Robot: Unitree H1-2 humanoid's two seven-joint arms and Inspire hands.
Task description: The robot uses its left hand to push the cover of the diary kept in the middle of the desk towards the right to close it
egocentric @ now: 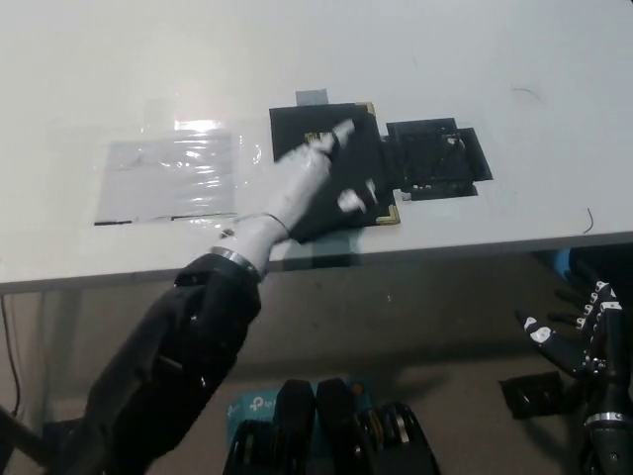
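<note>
The black diary (371, 148) with gold corners lies shut in the middle of the white desk (326, 49). My white left hand (318, 178) lies stretched over its cover, fingers apart, hiding the gold lettering; it holds nothing. My black right hand (579, 341) hangs below the desk's edge at the lower right, fingers spread.
A black taped patch (435, 158) touches the diary's right side. A clear plastic sheet (173, 178) lies on the desk to the left. A strip of grey tape (313, 96) sits behind the diary. The desk's front edge runs just under the diary.
</note>
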